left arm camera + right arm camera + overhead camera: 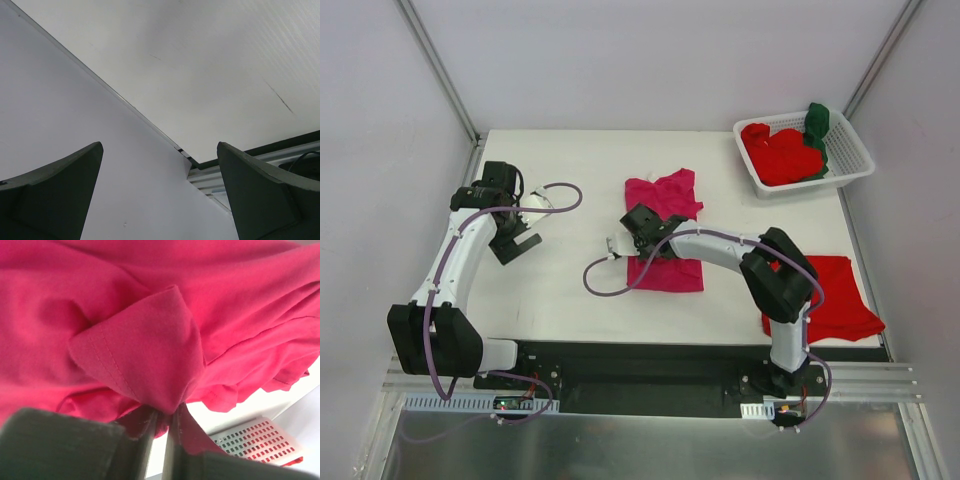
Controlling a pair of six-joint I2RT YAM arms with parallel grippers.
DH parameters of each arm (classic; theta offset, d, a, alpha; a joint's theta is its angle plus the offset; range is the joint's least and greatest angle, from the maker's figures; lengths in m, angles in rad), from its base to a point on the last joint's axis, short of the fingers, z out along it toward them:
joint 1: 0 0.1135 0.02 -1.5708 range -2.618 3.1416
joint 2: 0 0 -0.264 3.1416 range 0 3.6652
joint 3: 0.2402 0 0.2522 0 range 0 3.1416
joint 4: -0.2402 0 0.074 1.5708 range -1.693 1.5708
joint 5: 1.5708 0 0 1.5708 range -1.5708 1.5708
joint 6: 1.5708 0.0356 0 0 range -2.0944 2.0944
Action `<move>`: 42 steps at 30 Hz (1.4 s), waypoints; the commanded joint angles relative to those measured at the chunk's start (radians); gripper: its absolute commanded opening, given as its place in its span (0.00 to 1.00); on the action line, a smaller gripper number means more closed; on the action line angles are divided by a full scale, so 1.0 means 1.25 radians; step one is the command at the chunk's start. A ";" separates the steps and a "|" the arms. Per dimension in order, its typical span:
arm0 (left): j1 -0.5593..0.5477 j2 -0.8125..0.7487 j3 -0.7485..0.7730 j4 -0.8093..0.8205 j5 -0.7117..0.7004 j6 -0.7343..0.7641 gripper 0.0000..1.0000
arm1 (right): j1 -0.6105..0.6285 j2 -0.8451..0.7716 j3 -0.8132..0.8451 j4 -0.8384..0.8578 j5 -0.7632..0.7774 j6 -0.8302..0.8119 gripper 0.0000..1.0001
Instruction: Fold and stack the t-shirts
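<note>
Right gripper [640, 242] first: from the overhead camera I see it down on the middle of the magenta-pink t-shirt [667, 192], which lies at the centre of the table [570, 295]. On its wrist camera the fingers [75, 450] are pressed almost together, and a stitched hem corner of the magenta-pink cloth [150, 350] is pinched between them [165, 415], standing up as a small peak. The rest of that shirt fills the view above in loose folds. Seen from above, the shirt is part folded: a rumpled upper portion toward 12 o'clock of the gripper and a flat rectangular portion toward 6 o'clock.

My left gripper [516, 240] hangs over bare table at 9 o'clock from the shirt, well apart from it. Its wrist view shows both fingers [55, 195] spread wide with nothing between them [160, 195].

A red t-shirt [835, 295] lies flat at about 4 o'clock on the table, near the front right edge and partly behind the right arm's elbow. At 1 o'clock, in the far right corner, sits the white slotted basket [855, 152], holding a heap of red t-shirts [780, 155] with a dark green t-shirt [817, 125] draped over its far rim. The right wrist camera catches a corner of that basket [255, 440] at its lower right, red showing through the slots.
</note>
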 commanded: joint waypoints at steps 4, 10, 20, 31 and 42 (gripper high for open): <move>-0.013 -0.011 0.007 -0.010 0.006 -0.014 0.99 | -0.032 -0.022 0.059 0.084 0.035 0.038 0.72; -0.049 -0.012 0.018 -0.011 0.009 -0.031 0.99 | -0.092 -0.097 0.174 -0.110 -0.039 0.174 0.96; -0.087 0.020 0.040 -0.011 0.011 -0.032 0.99 | -0.224 -0.185 0.221 -0.493 -0.499 0.325 0.96; -0.128 0.107 0.100 -0.009 0.004 -0.031 0.99 | -0.239 -0.166 0.114 -0.506 -0.687 0.292 0.96; -0.141 0.136 0.109 -0.010 -0.012 -0.032 0.99 | -0.232 -0.081 0.059 -0.140 -0.446 0.246 0.96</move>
